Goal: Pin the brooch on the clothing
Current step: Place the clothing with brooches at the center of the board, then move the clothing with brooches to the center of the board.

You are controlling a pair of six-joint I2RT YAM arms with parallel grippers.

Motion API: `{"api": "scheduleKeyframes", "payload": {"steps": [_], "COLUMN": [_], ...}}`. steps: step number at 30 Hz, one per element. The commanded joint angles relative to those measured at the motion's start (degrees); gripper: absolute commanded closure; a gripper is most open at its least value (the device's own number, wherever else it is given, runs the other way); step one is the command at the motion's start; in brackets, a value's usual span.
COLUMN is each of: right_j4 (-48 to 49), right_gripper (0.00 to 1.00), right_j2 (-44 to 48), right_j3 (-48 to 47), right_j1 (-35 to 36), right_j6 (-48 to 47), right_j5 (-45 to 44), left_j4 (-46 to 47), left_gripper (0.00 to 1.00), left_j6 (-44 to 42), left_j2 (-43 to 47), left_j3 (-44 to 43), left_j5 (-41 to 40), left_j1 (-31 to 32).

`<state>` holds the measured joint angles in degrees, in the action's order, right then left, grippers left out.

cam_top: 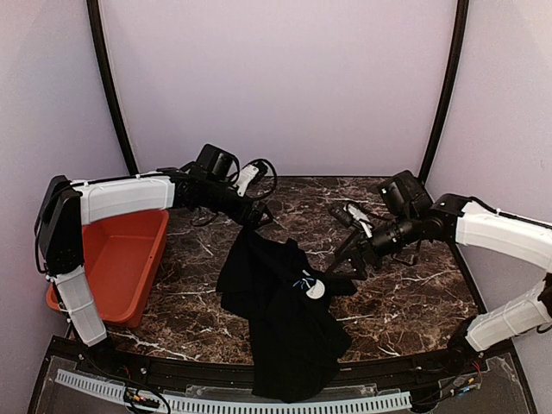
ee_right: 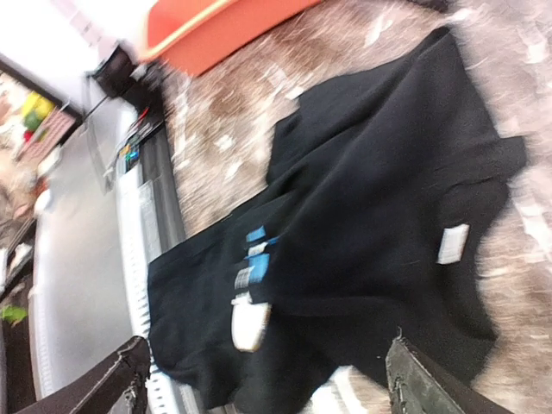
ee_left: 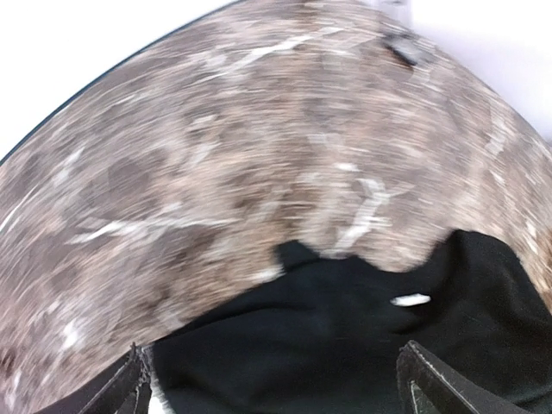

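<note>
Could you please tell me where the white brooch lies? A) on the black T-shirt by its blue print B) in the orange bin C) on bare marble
A: the white brooch sits on the black T-shirt, right beside the blue print.

Tabletop: dark brown marble pattern, white veining. Red-orange plastic bin: rectangular, open-topped, at left edge of tabletop, interior facing up. Pale lavender backdrop: encloses rear and both sides. Black curved poles: one rising at each rear corner. White slotted strip: runs along near edge, below tabletop.
</note>
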<state>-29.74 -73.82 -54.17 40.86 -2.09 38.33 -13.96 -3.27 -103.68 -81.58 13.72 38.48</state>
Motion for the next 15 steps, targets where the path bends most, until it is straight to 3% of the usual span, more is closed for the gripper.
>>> {"api": "scheduleKeyframes", "payload": {"steps": [1, 5, 9, 15], "right_j4": [0.9, 2.0, -2.8, -2.3], "right_gripper": [0.02, 0.01, 0.01, 0.01], "right_j2": [1.5, -5.3, -21.6, -36.0], "right_j3": [-4.5, -9.4, -19.1, -25.8], "right_j1": [-5.3, -9.0, -10.2, -9.9], "right_j6": [1.1, 2.1, 3.5, 4.6], "right_j5": [-10.4, -17.4, -22.6, -15.6], "left_j4": [-2.9, -3.9, -5.0, -6.0], "left_gripper": [0.01, 0.01, 0.01, 0.01], "left_j6": [6.7, 7.3, 8.2, 7.1], "left_j2": [0.7, -2.9, -7.1, -10.4], "left_j3": [2.6, 2.0, 1.0, 0.0], "left_j5": [-7.5, -8.1, -8.9, -7.1], "left_j1": [-3.7, -5.5, -6.8, -7.9]}}
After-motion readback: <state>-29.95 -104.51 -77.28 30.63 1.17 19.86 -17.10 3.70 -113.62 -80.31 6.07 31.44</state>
